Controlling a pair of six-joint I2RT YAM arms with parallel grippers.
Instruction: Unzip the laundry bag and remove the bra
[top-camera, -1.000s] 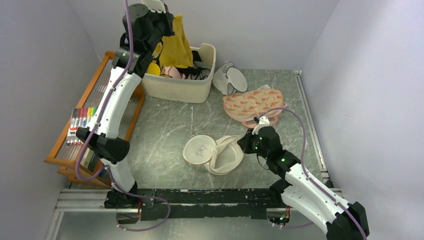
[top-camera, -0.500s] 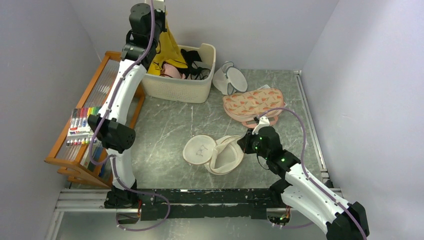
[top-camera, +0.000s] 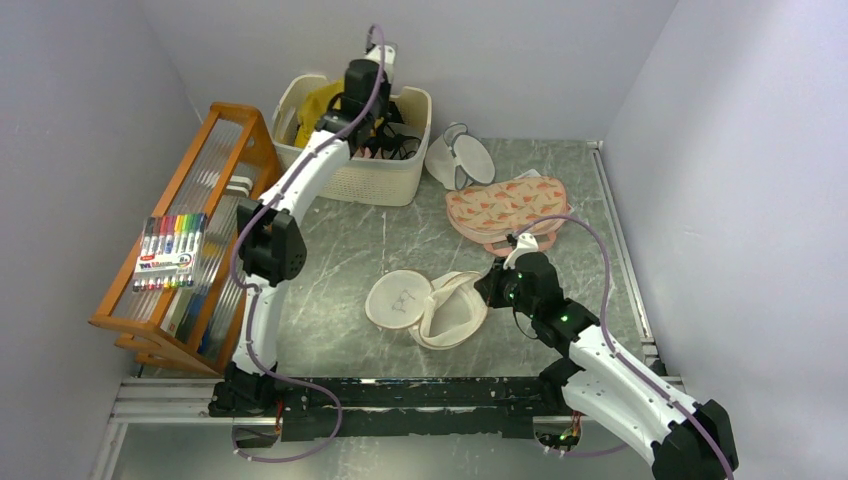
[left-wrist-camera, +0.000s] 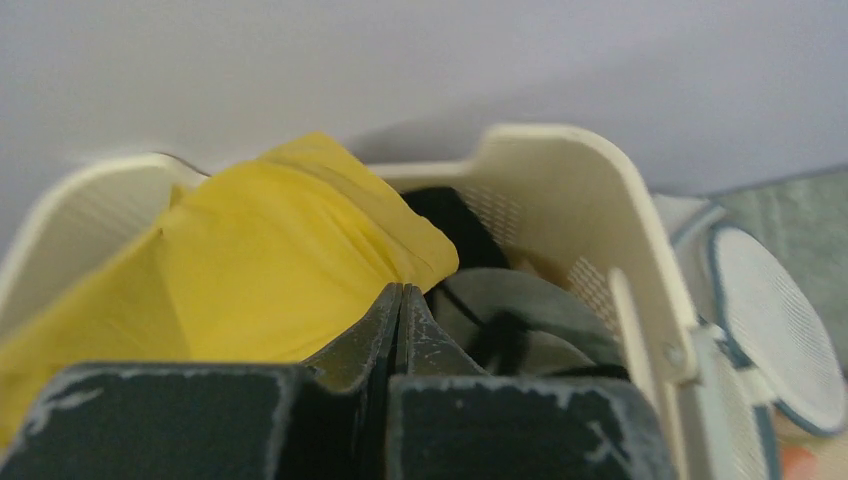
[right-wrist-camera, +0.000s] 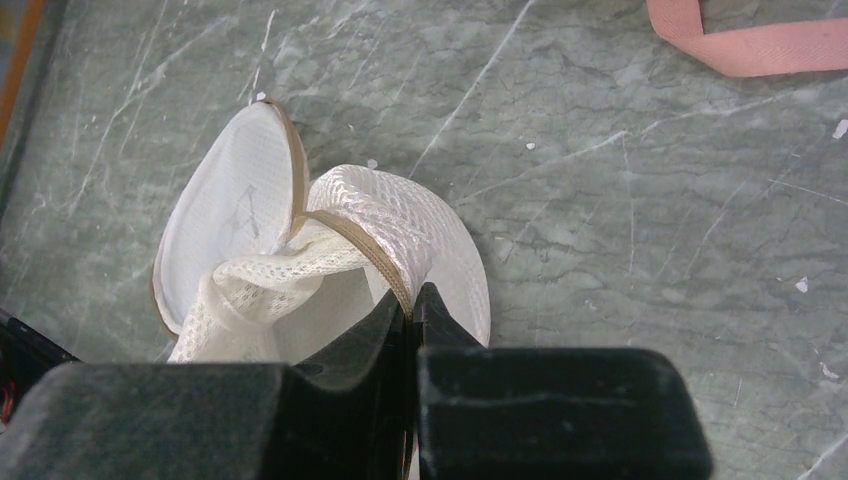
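The round white mesh laundry bag (top-camera: 450, 312) lies unzipped in the middle of the table. Its flat lid (top-camera: 399, 300) with the small black outline is flipped open to the left. My right gripper (top-camera: 487, 290) is shut on the bag's cream zip rim (right-wrist-camera: 372, 262), with mesh bunched in front of the fingertips (right-wrist-camera: 412, 300). A yellow garment (left-wrist-camera: 250, 270), apparently the bra, lies in the cream basket (top-camera: 362, 180). My left gripper (top-camera: 362, 100) hovers over that basket, shut on the yellow garment.
A pink pouch with orange triangles (top-camera: 505, 210) and a greyish mesh bag (top-camera: 458, 158) lie behind the laundry bag. A wooden rack (top-camera: 190, 235) holding a marker pack (top-camera: 165, 250) stands at the left. Black and pink clothing also fills the basket.
My left arm has swung down and right from high over the basket's left end. The yellow garment that it still holds now lies in the basket. The right arm has not moved.
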